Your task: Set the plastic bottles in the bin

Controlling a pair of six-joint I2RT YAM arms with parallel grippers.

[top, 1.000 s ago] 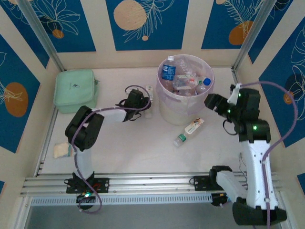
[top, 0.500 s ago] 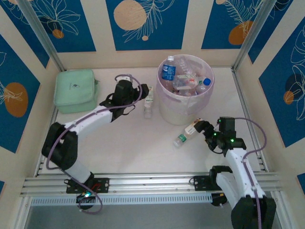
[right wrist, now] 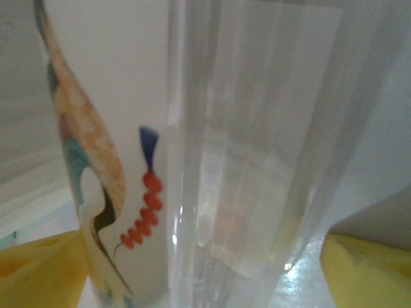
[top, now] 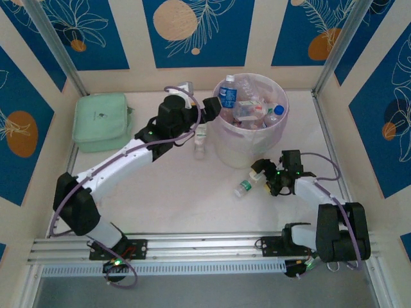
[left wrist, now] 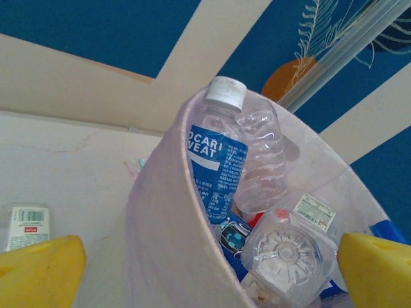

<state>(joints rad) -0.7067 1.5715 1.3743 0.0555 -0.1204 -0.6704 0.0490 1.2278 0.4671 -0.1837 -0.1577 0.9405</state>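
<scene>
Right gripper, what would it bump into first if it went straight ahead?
The clear plastic bottle with a white label, lying on the table. It sits right between the right gripper's open fingers, very close ahead.

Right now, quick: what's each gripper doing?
Left gripper: open, empty, held up beside the bin, facing its rim.
Right gripper: astride the lying bottle; closing, not gripping it yet.
</scene>
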